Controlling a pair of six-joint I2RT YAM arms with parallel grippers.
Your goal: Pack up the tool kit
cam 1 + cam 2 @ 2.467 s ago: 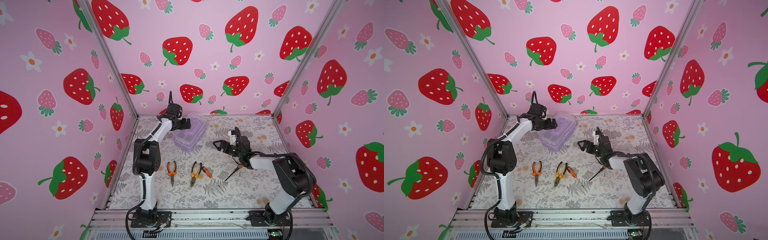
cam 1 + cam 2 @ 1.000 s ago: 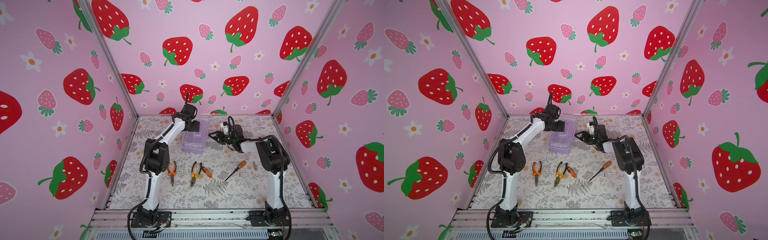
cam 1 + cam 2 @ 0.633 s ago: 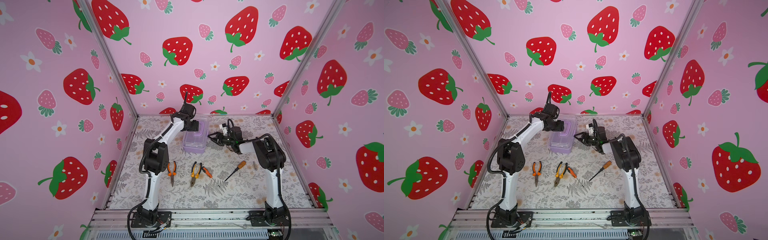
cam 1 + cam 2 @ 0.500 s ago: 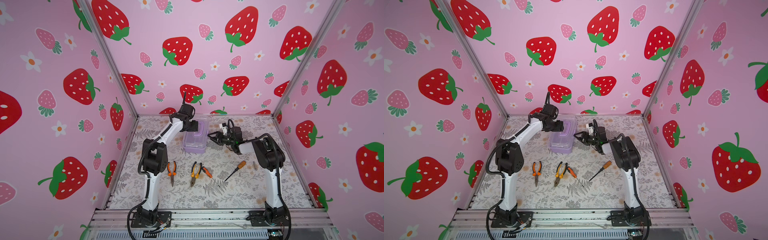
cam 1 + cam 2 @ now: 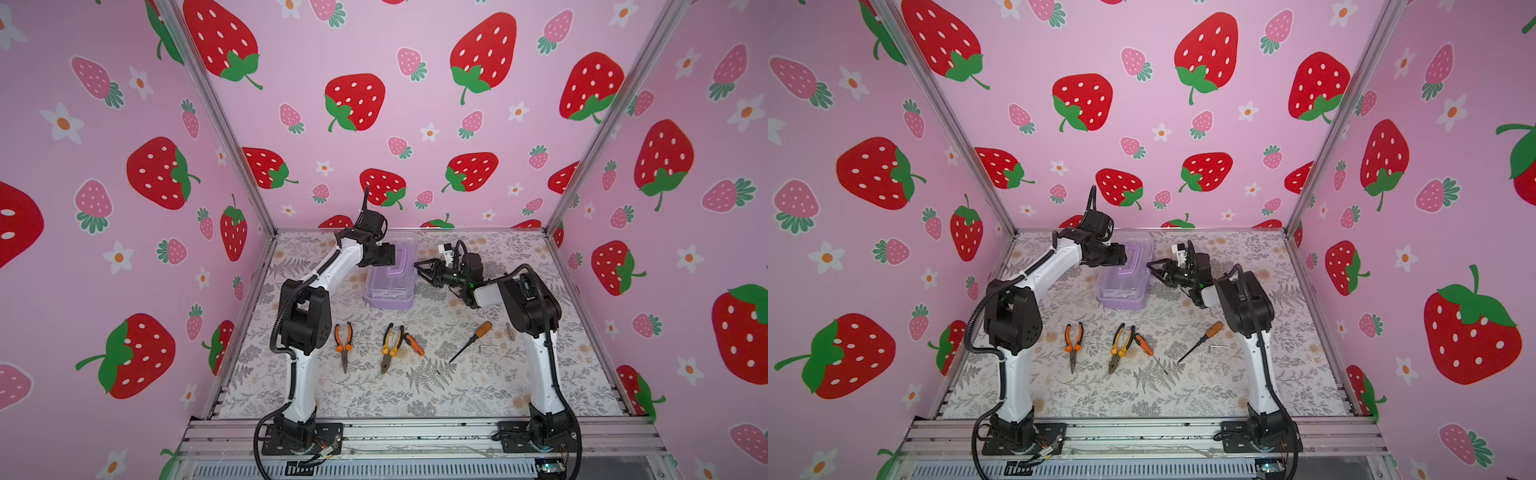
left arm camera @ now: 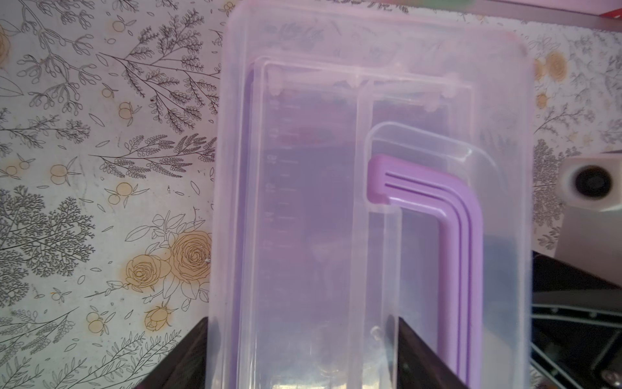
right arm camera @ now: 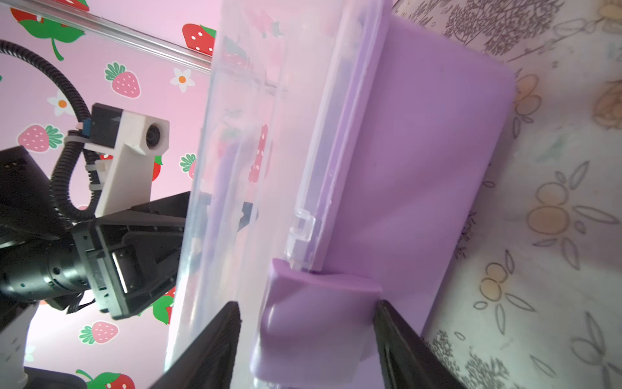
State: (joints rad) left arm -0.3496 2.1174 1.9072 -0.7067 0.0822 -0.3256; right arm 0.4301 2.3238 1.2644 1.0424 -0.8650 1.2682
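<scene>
The tool kit (image 5: 390, 276) (image 5: 1124, 280) stands at the back middle of the floral table, its clear lid down on the lilac base. My left gripper (image 5: 388, 254) (image 5: 1121, 254) reaches over it from the left. In the left wrist view this gripper (image 6: 303, 353) is shut on the lid (image 6: 303, 202), one finger at the lid's outer edge and one beside the purple handle (image 6: 461, 235). My right gripper (image 5: 420, 269) (image 5: 1152, 268) is at the case's right side. In the right wrist view it (image 7: 306, 336) stands open astride the purple latch (image 7: 316, 313), with a gap on one side.
In front of the case lie orange-handled pliers (image 5: 343, 338), yellow-and-black pliers (image 5: 390, 343), a small orange screwdriver (image 5: 415, 347), a longer screwdriver (image 5: 471, 340), a hex key (image 5: 488, 347) and a small metal bit (image 5: 510, 330). Pink strawberry walls close in three sides.
The case has turned and slid from the back left toward the middle with my left gripper on it. My right gripper came over from near the screwdriver to the case's right side, jaws narrowing.
</scene>
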